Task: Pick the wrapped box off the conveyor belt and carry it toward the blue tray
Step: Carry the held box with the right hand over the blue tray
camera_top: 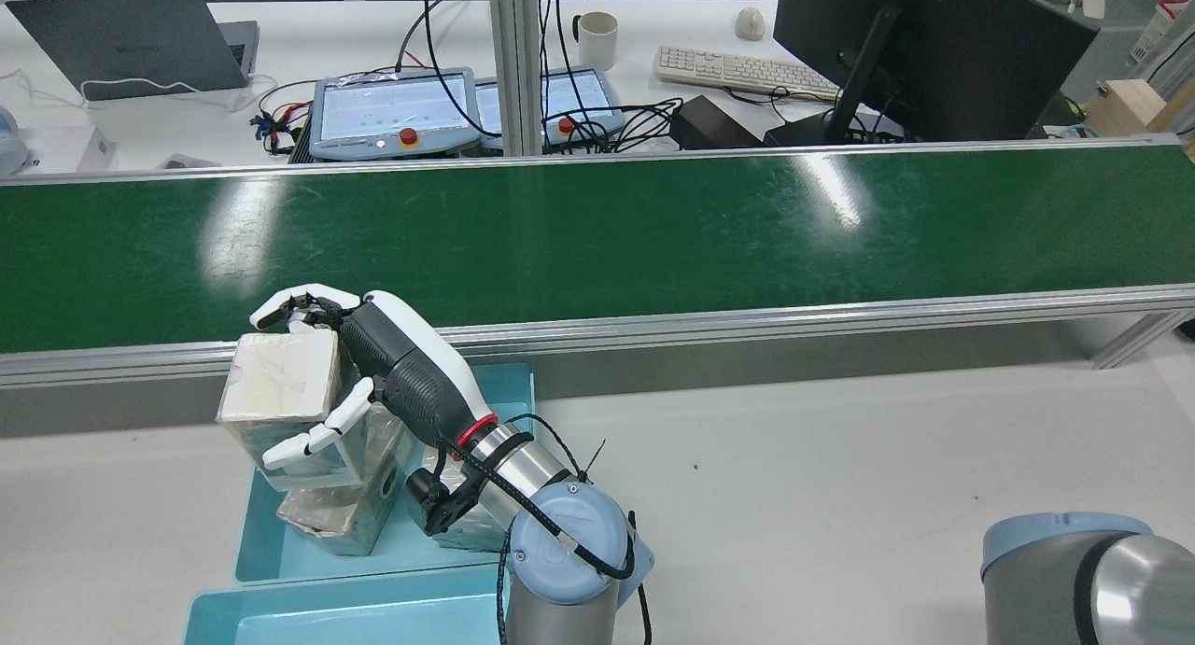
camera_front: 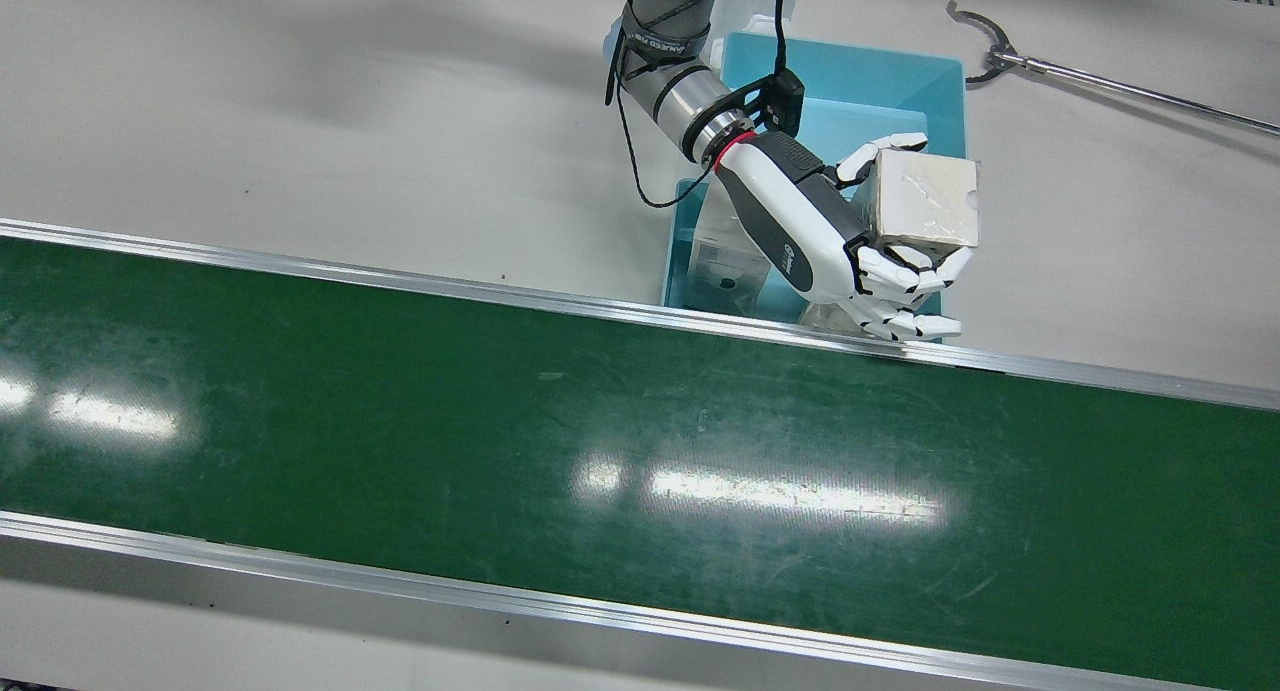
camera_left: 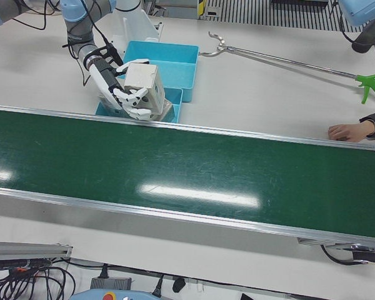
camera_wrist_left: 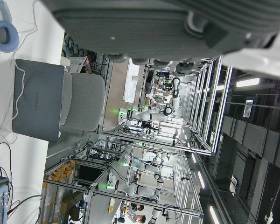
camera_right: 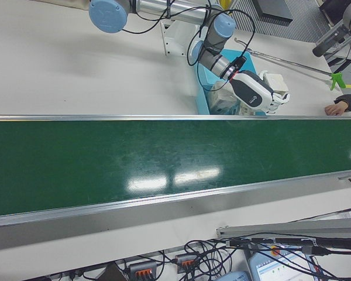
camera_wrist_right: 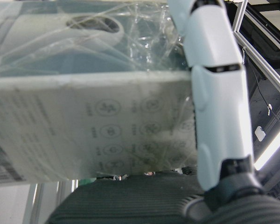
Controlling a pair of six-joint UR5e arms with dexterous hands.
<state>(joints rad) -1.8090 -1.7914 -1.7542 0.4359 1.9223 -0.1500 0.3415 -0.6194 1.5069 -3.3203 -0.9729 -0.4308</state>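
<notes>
- Biggest thing out here is the green conveyor belt point(camera_front: 500, 421), running right along the front edge of the blue tray point(camera_front: 672, 261), and nothing is riding on it.
- The white tabletop point(camera_front: 300, 121) carries the blue tray, and a second blue tray point(camera_front: 860, 71) sits touching its far side, away from the belt.
- A long grabber tool point(camera_front: 1120, 86) lies on the tabletop beside the second tray, claw end nearest it and well clear of the blue tray.
- Other wrapped boxes point(camera_top: 327, 510) already sit inside the blue tray, directly under the action.
- A person's hand point(camera_left: 347, 132) rests at the belt rail, well away from the blue tray.
- Now the right hand point(camera_front: 850, 251): it reaches across the blue tray, fingers point(camera_front: 915, 276) curled around opposite sides of the wrapped box point(camera_front: 925, 206), pinching it firmly.
- The wrapped box is held in the air above the blue tray's outer end, off the belt and touching nothing but the fingers.
- It's a pale, off-white cube under crinkled clear film; one hand camera's close-up shows rows of small printed icons and a barcode corner beneath the wrap.
- The forearm covers much of the blue tray's floor in the front view.
- Only a joint of the left arm shows, well away from the blue tray, and I cannot tell how its fingers are set.
</notes>
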